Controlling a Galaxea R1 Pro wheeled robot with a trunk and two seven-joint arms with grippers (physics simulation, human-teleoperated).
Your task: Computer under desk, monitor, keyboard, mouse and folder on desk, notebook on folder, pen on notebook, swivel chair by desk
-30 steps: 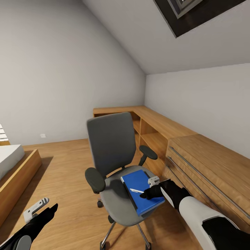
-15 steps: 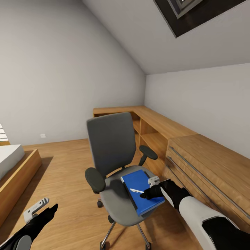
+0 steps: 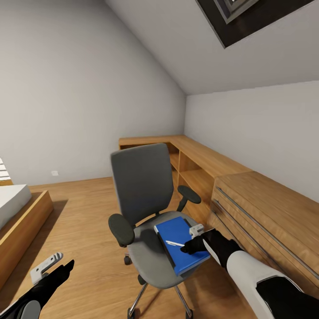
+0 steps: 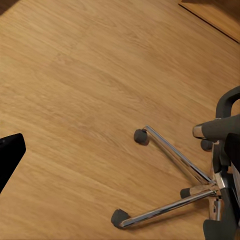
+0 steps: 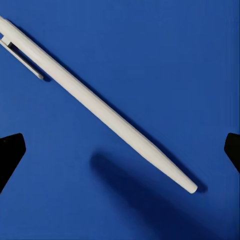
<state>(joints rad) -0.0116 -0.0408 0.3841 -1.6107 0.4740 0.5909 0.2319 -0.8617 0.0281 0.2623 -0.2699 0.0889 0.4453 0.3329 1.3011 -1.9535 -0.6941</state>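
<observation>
- pen (image 5: 97, 106) lies flat on the blue folder (image 3: 180, 241), which sits on the swivel chair (image 3: 148, 208) seat
- right pincer (image 3: 188, 248) is wide open right over the pen, fingertips either side, gripping nothing
- left pincer (image 3: 52, 266) low over the floor (image 4: 75, 100), can't tell its opening

Even, soft daylight fills the room, with no glare. The skylight (image 3: 248, 17) sits at the top right of the head view, its glass pale. The grey walls shade gently darker toward the corner. The chair (image 3: 148, 212) throws a faint, soft-edged shadow on the wood floor (image 3: 84, 221). In the right wrist view, the white pen (image 5: 100, 107) is sharp against the blue folder (image 5: 150, 50), a thin shadow along its edge and a blurred darker patch beside it. All pictures look crisp, slightly smoothed, without edge distortion.
</observation>
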